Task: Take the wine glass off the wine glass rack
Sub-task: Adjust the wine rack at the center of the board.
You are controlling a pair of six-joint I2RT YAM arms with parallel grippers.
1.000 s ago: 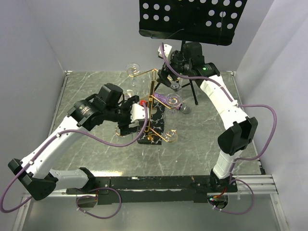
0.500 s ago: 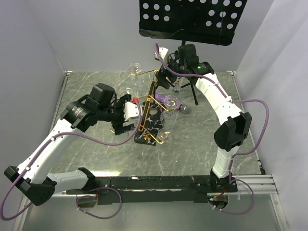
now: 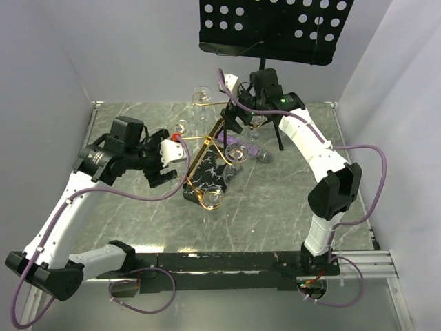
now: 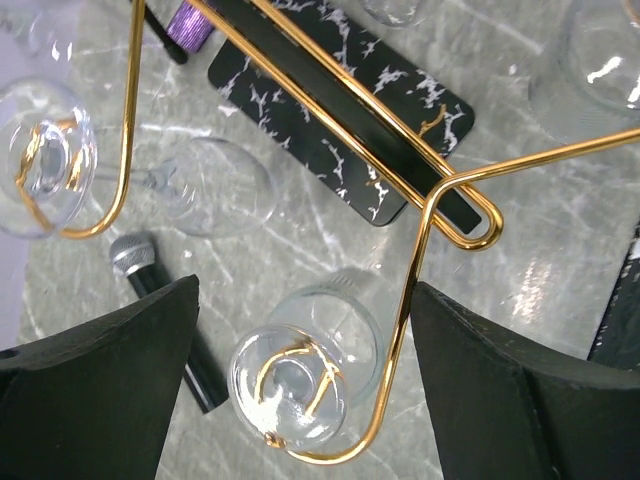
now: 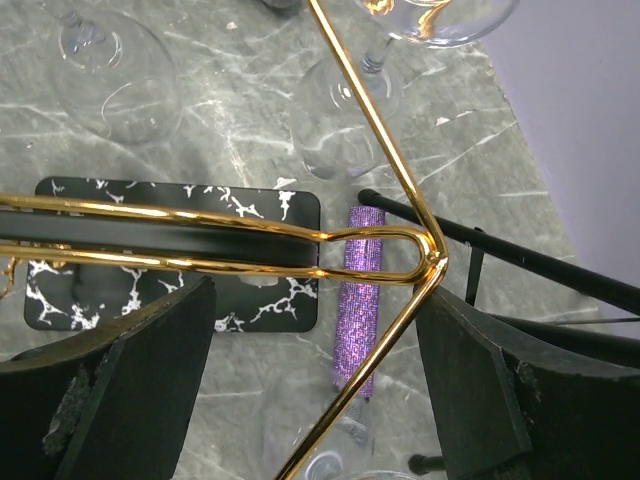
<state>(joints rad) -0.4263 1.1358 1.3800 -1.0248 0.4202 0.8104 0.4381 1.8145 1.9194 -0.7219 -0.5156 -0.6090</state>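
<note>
One rack, tilted, mid-bench. Six glasses hung on its arms. Two pincers, both open: left pincer left of rack, right pincer at its far top. One purple microphone right of base.

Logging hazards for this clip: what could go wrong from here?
1. The left gripper stands open around an arm of the rack with a wine glass hanging at its end; closing could catch wire, not glass.
2. The right gripper straddles another arm; any tug may tip the rack and drop what hangs on it.
</note>
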